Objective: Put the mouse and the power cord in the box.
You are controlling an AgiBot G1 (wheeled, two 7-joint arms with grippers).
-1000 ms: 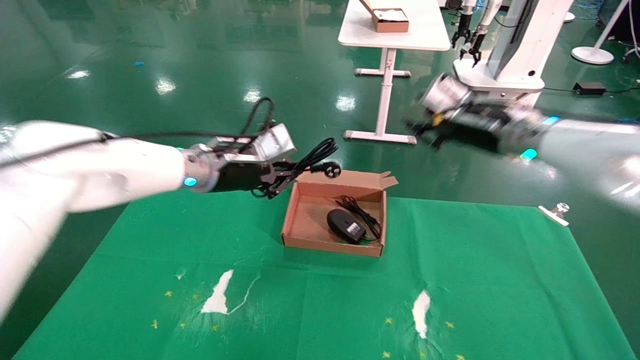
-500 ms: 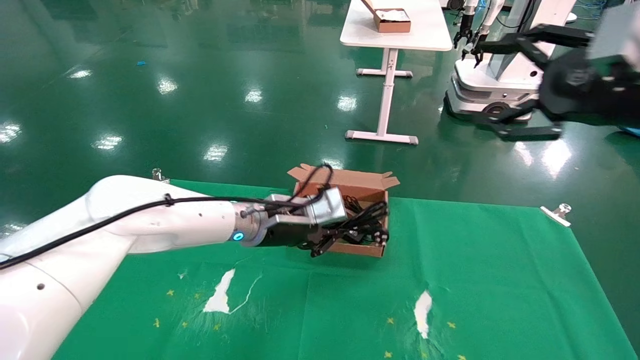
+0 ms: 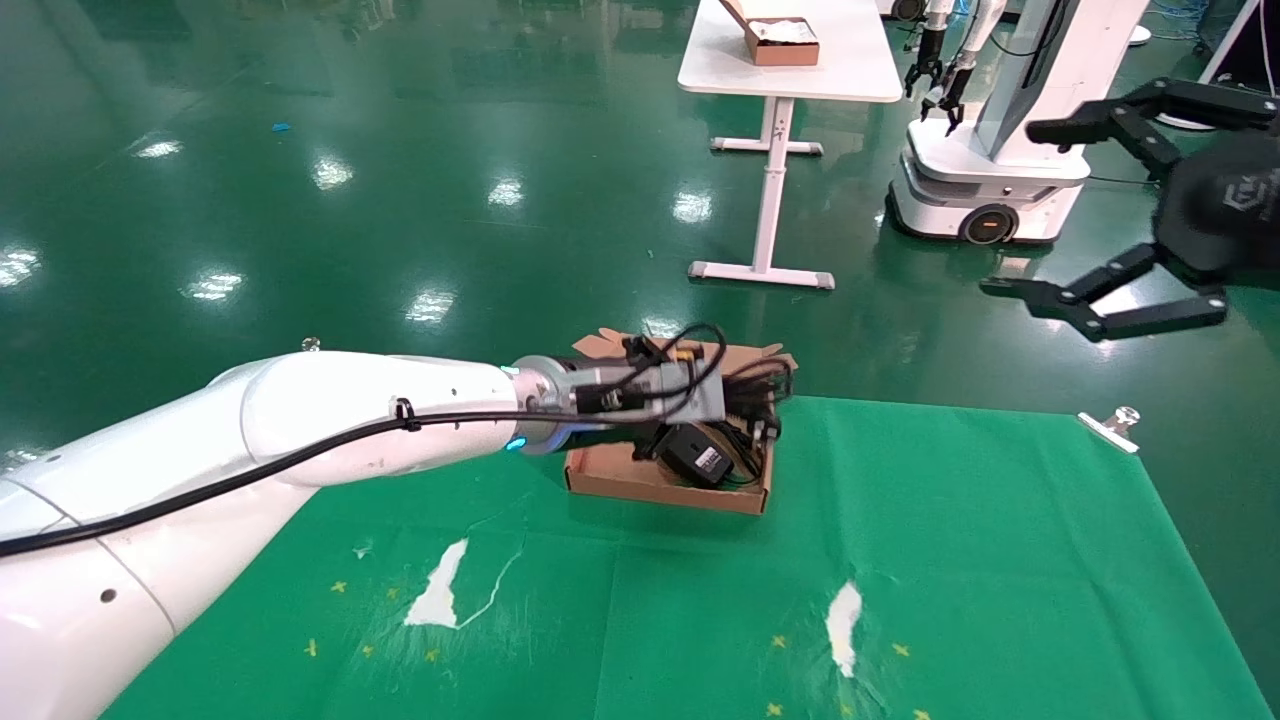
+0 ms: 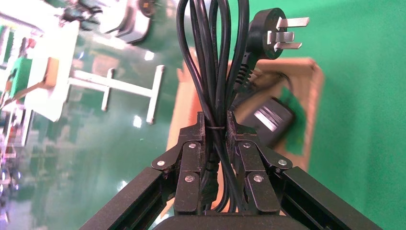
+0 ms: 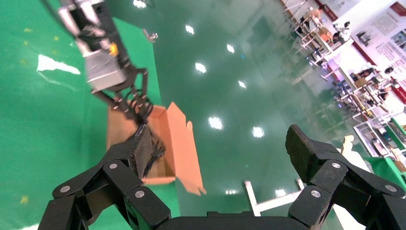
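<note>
Left wrist view, power cord point(image 4: 213, 72) clamped in left end effector point(image 4: 216, 125), above box point(image 4: 313, 91)

My left arm point(image 3: 330, 420) is a glossy white shell with small dark holes, and a black cable is tied along it. Its wrist ends in a silver ring with a blue light, then a grey block trailing looped wires. My left gripper point(image 4: 215, 139) is black linkage bars with silver screws. My right gripper point(image 3: 1120, 205) is black too, with a pale logo on its body.
</note>
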